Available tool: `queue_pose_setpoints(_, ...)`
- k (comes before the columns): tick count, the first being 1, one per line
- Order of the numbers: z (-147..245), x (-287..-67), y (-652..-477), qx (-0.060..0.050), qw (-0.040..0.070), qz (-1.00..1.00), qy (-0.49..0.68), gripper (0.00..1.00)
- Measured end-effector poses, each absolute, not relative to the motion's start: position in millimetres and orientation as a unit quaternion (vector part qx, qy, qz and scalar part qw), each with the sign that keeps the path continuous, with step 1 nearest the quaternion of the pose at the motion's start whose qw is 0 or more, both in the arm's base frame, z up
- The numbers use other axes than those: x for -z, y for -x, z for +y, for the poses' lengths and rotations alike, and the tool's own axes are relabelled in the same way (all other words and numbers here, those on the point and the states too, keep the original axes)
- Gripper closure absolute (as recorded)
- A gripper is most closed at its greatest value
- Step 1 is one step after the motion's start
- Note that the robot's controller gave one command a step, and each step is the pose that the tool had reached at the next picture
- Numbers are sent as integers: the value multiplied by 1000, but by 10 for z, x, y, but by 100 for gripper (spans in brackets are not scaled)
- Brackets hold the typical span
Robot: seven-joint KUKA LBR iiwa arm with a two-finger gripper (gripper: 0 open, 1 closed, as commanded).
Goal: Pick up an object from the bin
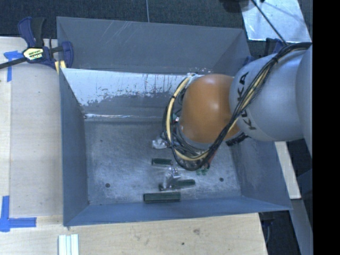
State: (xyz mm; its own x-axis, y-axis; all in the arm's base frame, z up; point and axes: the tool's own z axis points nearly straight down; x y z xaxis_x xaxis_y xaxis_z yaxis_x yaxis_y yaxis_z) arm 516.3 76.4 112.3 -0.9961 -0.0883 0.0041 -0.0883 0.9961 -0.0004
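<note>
Working back from the near wall of the bin (106,212): closest to me is a long flat dark bar (162,197) lying along the foot of that wall. Just behind it is a smaller dark piece with a silvery bit on it (176,183), then a short dark strip (161,162), and a pale crumpled scrap (159,142) a bit further in. The hand (186,162) sits low over the bin floor right beside those last three, tucked under the arm's orange cover (204,108) and its cables. So I honestly can't tell if it's open or closed, and I see nothing held in it. My read is this is the reach-down step, with nothing picked yet. The small dark piece and the short strip are nearest, so either looks like a fair target. The next move calls for centring over one of them, then closing on it without snagging its neighbour, since they lie close together.
</note>
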Motion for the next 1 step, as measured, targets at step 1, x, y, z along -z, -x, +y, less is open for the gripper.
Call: queue_pose_setpoints(1,756,-785,-5417,2,-14,-1000,5,100)
